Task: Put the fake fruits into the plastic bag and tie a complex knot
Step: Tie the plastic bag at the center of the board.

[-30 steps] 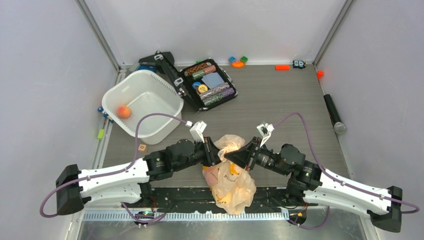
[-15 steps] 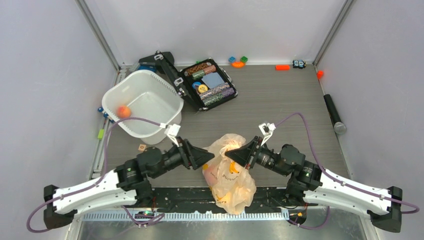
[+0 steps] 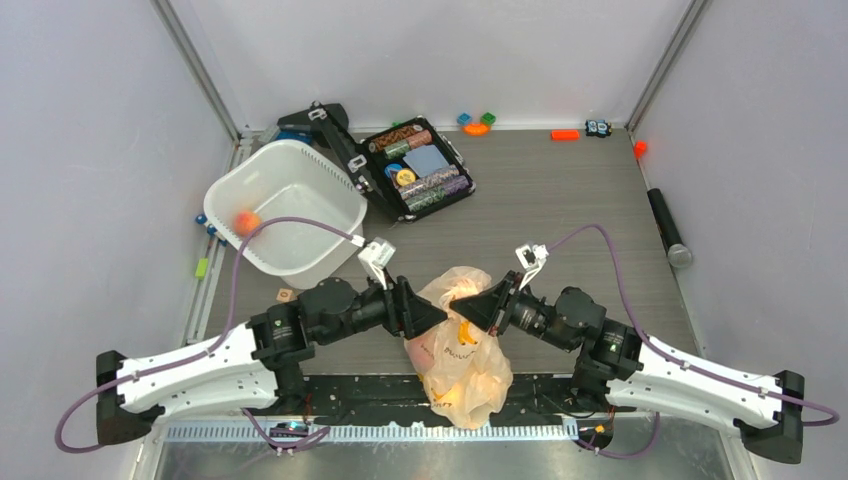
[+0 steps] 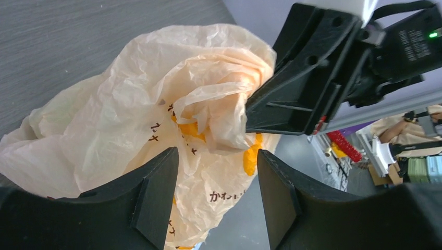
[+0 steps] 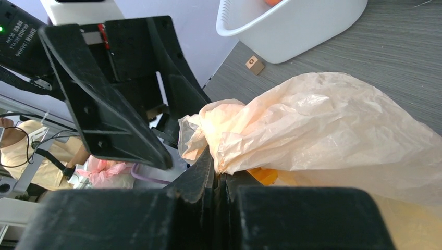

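Grey table [image 3: 560, 200]; right wrist shows right tool [image 5: 219, 176] pinching bag [image 5: 323, 114].

The left arm [image 3: 200, 365] and right arm [image 3: 700, 385] are long white shells with round black joints. A thin purple cable [image 3: 290, 219] loops along each. The left gripper [image 3: 440, 318] and right gripper [image 3: 457, 310] are black wedges with a small white box [image 3: 376, 252] behind them. A tiny green light [image 4: 432, 35] glows on the right wrist.
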You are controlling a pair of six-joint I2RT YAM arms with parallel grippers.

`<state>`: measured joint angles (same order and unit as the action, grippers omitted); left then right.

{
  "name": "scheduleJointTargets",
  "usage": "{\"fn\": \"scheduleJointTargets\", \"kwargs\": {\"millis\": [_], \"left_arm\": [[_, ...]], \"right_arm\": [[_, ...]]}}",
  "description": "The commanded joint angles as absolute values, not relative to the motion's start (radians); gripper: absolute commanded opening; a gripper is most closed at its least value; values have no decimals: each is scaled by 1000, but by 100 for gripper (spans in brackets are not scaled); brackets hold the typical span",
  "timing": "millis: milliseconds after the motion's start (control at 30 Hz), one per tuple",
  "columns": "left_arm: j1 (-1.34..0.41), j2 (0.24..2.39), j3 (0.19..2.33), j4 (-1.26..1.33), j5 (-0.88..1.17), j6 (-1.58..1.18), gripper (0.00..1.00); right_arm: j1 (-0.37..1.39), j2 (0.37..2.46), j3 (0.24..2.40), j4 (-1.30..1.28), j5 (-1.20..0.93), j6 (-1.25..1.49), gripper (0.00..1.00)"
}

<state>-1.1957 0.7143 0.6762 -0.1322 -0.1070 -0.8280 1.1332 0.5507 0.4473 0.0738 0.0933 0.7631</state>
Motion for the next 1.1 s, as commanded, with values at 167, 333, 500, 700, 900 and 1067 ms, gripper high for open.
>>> {"fn": "scheduleJointTargets", "kwargs": {"millis": [167,333,500,700,900,1067], "left_arm": [[-1200,803,710,23,-70,-792,58],[-1199,820,708,37,-69,-793,54],[-1198,815,703,27,-79,-794,22],[-1192,784,683,-8,-106,-792,0],[-1179,751,655,-54,-107,-794,0],[-1177,750,657,-81,-96,-789,0]], "right_arm": [[1138,567,505,83,93,761,5],[1137,582,509,92,81,758,5],[1138,587,513,91,74,755,5],[1138,580,564,17,93,710,25],[1137,556,690,-220,134,610,77],[1134,533,785,-382,189,530,92]]}}
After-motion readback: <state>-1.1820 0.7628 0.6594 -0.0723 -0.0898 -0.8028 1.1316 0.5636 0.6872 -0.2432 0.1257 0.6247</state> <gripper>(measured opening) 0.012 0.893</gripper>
